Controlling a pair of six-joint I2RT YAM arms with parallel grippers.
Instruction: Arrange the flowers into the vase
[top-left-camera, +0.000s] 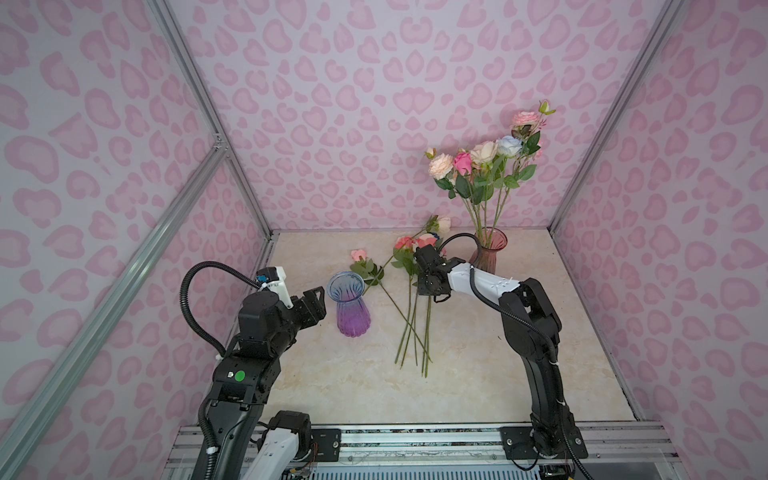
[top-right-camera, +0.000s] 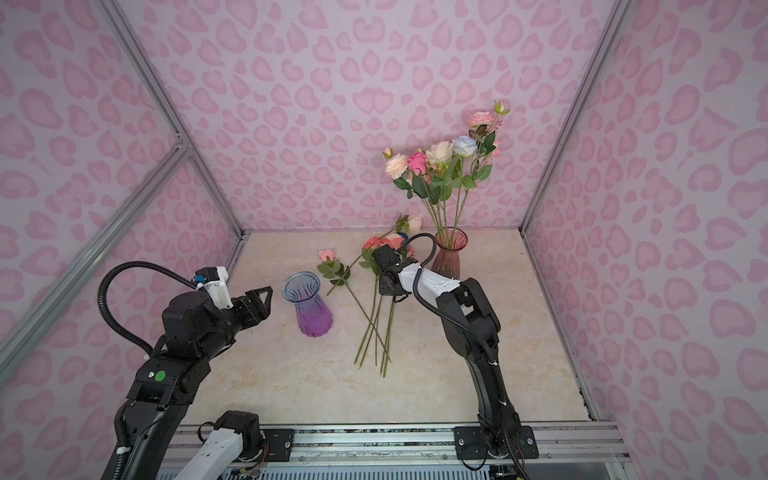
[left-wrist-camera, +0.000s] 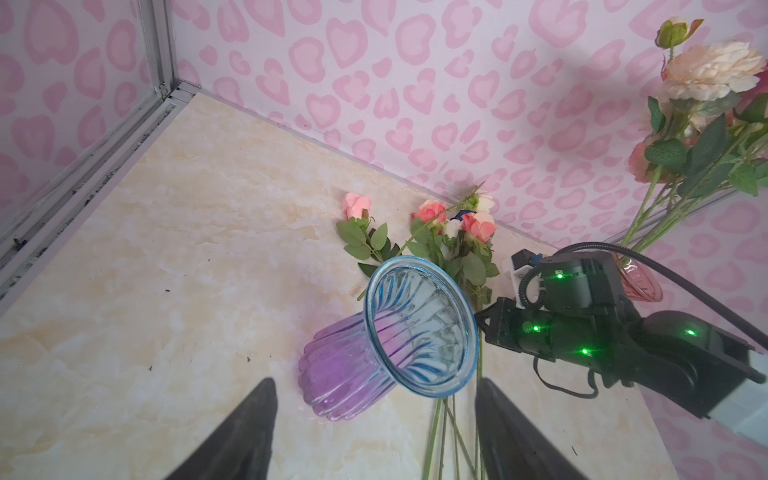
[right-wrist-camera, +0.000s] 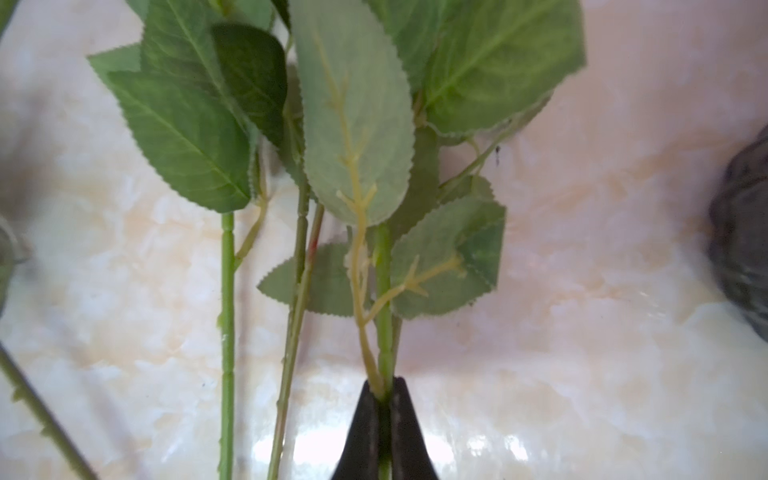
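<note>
Nearest of all, an aluminium rail (top-left-camera: 415, 442) along the near edge carries both arm bases, and beyond it spreads the cream marble-patterned tabletop (top-left-camera: 478, 374). Left of centre stands an upright ribbed glass vase shading from blue rim to purple base (top-left-camera: 349, 311). The left gripper (top-left-camera: 321, 305) hovers just left of its neck, fingers spread wide and grasping nothing. In the left wrist view the vase's mouth shows between the two dark fingertips (left-wrist-camera: 253, 415), apart from both.

Right of this vase, loose artificial roses (top-left-camera: 402, 245) in pink, coral and cream lie on the table. Their heads point toward the far wall, and their long green stems cross and fan out toward the near side. One small pink rose (top-left-camera: 359, 254) lies just beyond the vase. The right gripper (right-wrist-camera: 384, 384) reaches down over the bundle, its fingers clenched tight on one green stem (right-wrist-camera: 384, 291) below the leaves, with a pale leaf stalk caught alongside.

At the far right, a translucent pink glass vase (top-left-camera: 490, 253) stands upright holding a bouquet of roses (top-left-camera: 482, 160) in peach, pink, cream and pale blue.
</note>
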